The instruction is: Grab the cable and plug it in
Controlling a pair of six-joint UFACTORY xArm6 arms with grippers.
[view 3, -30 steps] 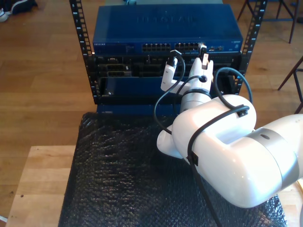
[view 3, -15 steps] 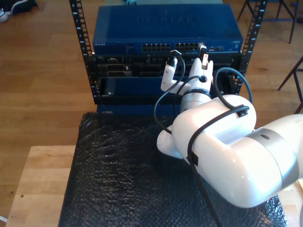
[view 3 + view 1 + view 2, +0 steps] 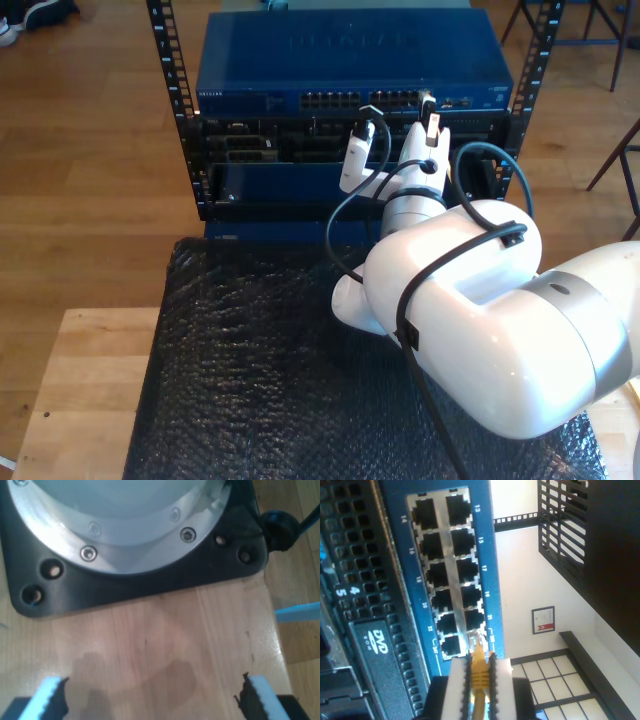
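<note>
My second gripper (image 3: 479,676) is shut on the yellow cable (image 3: 479,672), which runs between its white pads (image 3: 456,680). The cable's clear plug (image 3: 475,641) pokes out ahead of the jaws, right at the mouth of a port at the end of the blue switch's (image 3: 487,575) port block; how far it sits inside I cannot tell. In the exterior view this gripper (image 3: 428,103) is up against the switch (image 3: 350,60) front, near the exterior view's right end of the ports. My first gripper (image 3: 152,700) hangs open over bare wood (image 3: 165,645).
A black base plate (image 3: 130,587) with a metal ring lies just beyond the first gripper. The switch sits in a black rack (image 3: 170,70) above a server with a DVD drive (image 3: 380,640). Black bubble wrap (image 3: 260,380) covers the table. Thick black robot cables (image 3: 345,210) loop beside the arm.
</note>
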